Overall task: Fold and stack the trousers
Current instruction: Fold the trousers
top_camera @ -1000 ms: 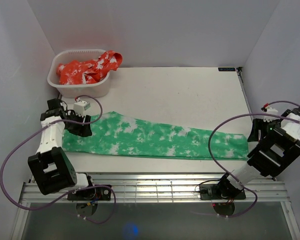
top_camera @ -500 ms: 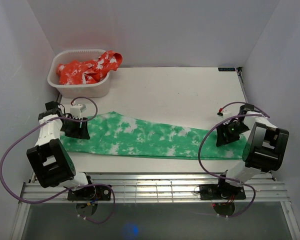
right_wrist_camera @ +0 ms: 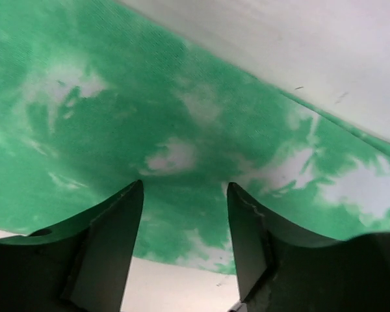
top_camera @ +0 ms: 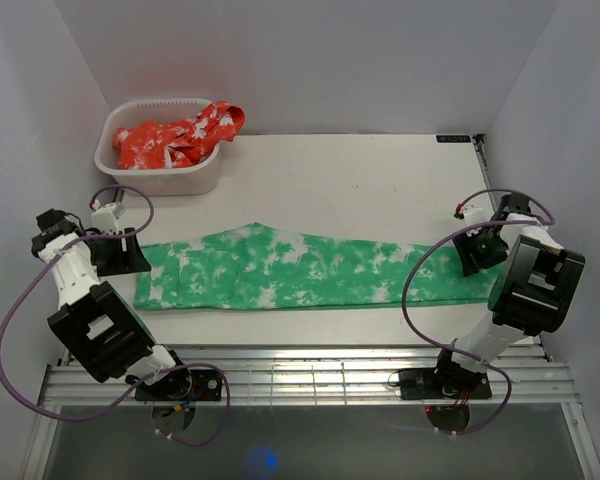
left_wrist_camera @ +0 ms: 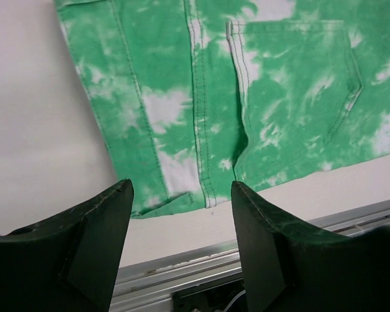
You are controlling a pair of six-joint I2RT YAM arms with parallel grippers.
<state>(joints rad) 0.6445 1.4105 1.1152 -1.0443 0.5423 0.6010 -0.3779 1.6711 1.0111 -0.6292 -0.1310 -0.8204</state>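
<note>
Trousers of bright green fabric lie flat for folding; your left claw, nine o'clock, and right claw, three, gape empty.

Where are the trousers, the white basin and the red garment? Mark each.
trousers point(top_camera: 300, 266): top view, mid-leg fabric.
white basin point(top_camera: 166, 183): top view, front wall.
red garment point(top_camera: 166, 141): top view, middle folds.

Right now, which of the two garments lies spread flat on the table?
The green trousers, laid out lengthwise; the red garment sits crumpled in the white basket.
</note>
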